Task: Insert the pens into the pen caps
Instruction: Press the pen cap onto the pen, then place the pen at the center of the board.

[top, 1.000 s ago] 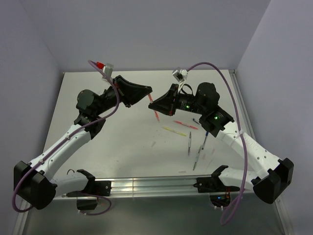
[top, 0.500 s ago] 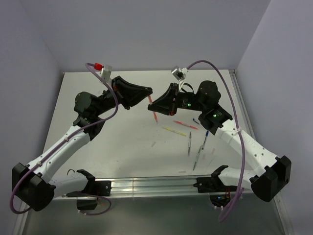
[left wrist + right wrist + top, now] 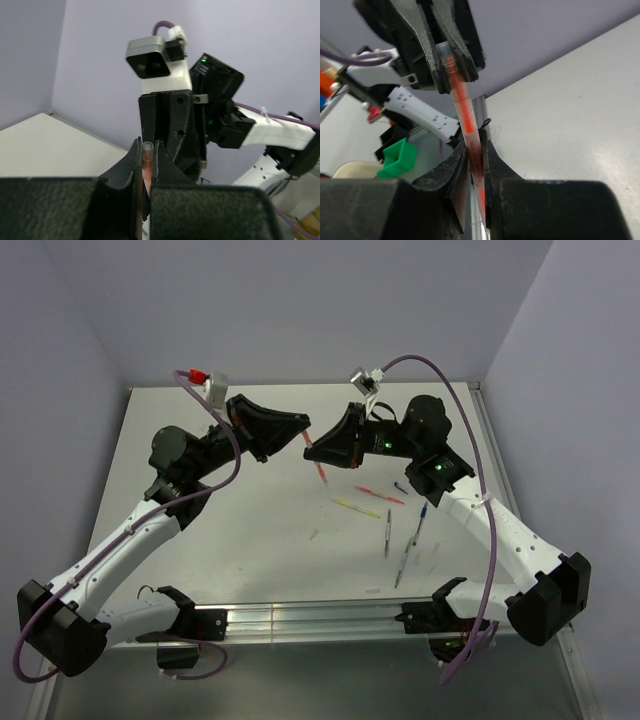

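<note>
High over the middle of the table my two grippers meet tip to tip. The left gripper (image 3: 303,427) (image 3: 147,148) is shut on a small translucent pen cap (image 3: 148,151) (image 3: 445,52). A red-pink pen (image 3: 319,469) (image 3: 465,117) stands between the fingers of the right gripper (image 3: 312,448) (image 3: 475,148), which is shut on its barrel. The pen's upper end sits inside the cap. Its lower end sticks out below the right gripper. On the table to the right lie more pens: yellow (image 3: 357,508), red-pink (image 3: 380,495), grey (image 3: 388,532), blue (image 3: 421,523) and green-clear (image 3: 403,565).
A tiny dark blue cap (image 3: 400,486) lies near the right arm. A pale cap (image 3: 313,535) lies mid-table, left of the loose pens. The walls close off the table at the back and sides, and a metal rail (image 3: 310,620) runs along the near edge between the arm bases.
Both grippers have risen slightly, still joined at the pen and cap. The pens on the table have not moved.
</note>
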`<action>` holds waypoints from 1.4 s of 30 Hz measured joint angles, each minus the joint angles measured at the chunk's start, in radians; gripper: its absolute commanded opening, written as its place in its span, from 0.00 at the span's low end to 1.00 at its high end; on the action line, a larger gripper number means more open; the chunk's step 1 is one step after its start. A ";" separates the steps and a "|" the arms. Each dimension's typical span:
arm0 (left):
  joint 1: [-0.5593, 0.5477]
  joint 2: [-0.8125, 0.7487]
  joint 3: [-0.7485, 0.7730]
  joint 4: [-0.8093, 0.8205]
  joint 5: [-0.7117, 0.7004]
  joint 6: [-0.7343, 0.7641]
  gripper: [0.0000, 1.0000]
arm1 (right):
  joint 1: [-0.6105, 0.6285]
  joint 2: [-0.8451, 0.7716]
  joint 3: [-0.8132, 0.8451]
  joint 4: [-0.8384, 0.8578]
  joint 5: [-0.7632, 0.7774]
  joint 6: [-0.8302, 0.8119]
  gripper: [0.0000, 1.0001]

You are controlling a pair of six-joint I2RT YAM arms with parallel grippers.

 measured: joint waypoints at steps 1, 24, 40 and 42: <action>-0.003 0.000 0.009 -0.024 -0.019 0.014 0.00 | 0.002 -0.001 0.014 -0.039 0.035 -0.022 0.00; -0.089 0.113 0.137 -0.374 -0.475 0.006 0.00 | 0.310 0.076 0.259 -0.615 1.085 -0.346 0.00; -0.089 0.192 0.259 -0.558 -0.500 -0.010 0.00 | 0.316 0.121 0.296 -0.649 1.174 -0.371 0.34; -0.084 0.203 0.271 -0.592 -0.473 -0.006 0.00 | 0.302 0.118 0.310 -0.625 1.176 -0.378 0.41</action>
